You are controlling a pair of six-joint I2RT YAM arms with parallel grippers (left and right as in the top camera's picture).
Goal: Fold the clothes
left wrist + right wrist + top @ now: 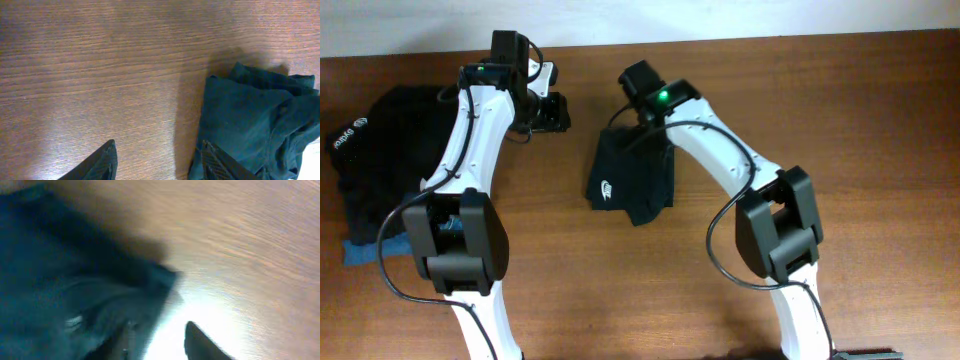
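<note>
A folded black T-shirt (pixel 632 178) with a small white swoosh logo (pixel 607 187) lies at the table's middle. My right gripper (pixel 621 117) hovers at its far edge. In the blurred right wrist view the jaws (pixel 160 342) are apart, one finger over the dark fabric (pixel 65 280) and one over bare wood. My left gripper (pixel 549 112) is open and empty just left of the shirt. In the left wrist view its jaws (pixel 160 161) span bare wood, and the right finger overlaps the shirt's edge (pixel 250 120).
A pile of black clothes (pixel 390 150) with white lettering (pixel 342 140) lies at the left edge of the wooden table (pixel 860 120), with blue denim (pixel 358 256) showing beneath it. Both arm bases stand at the front.
</note>
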